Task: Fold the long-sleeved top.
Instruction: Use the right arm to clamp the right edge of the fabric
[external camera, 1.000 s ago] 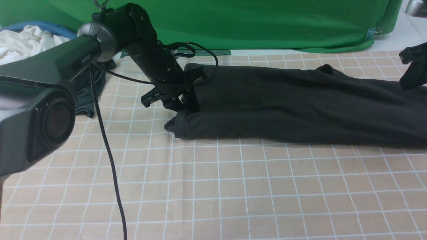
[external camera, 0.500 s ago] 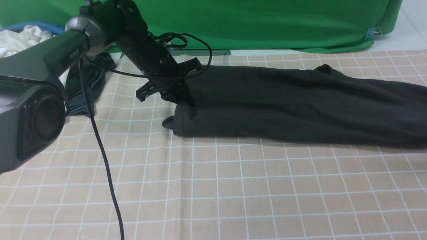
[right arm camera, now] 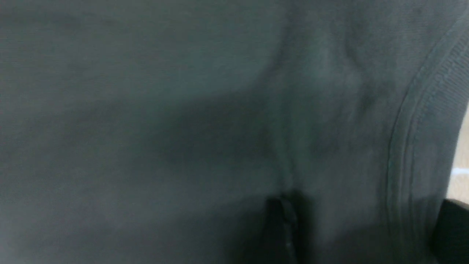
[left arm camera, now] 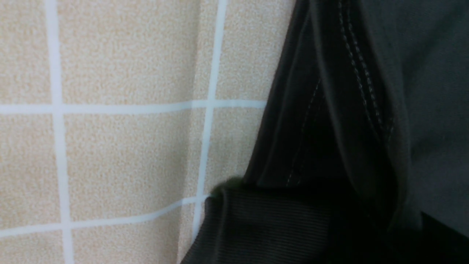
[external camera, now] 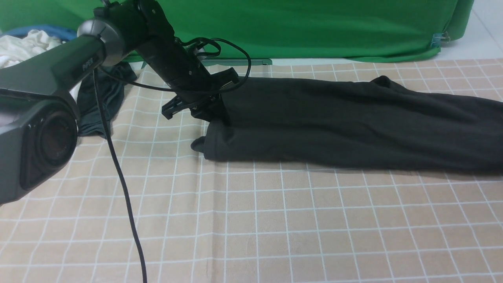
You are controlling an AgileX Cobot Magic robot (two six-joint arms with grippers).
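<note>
Black cotton fills the middle of the front view: the long-sleeved top (external camera: 346, 122) lies folded lengthwise into one long band on a beige tablecloth (external camera: 275, 220) with white grid lines, running from left of centre out past the right edge. Its left end is rolled over and slightly lifted. The left gripper (external camera: 212, 112) reaches down from the left onto that end, its jaws closed and pinching the fabric at the upper corner. Its wrist camera shows a stitched hem (left arm camera: 351, 73) and a ribbed cuff (left arm camera: 263, 227) close against the cloth. The right gripper is outside the front view; its wrist camera shows only blurred dark fabric and a ribbed edge (right arm camera: 436, 121), and its jaws are open. A green backdrop (external camera: 314, 27) hangs behind. At far left lie a small grey-teal garment (external camera: 96, 106) and a crumpled white cloth (external camera: 19, 49)
</note>
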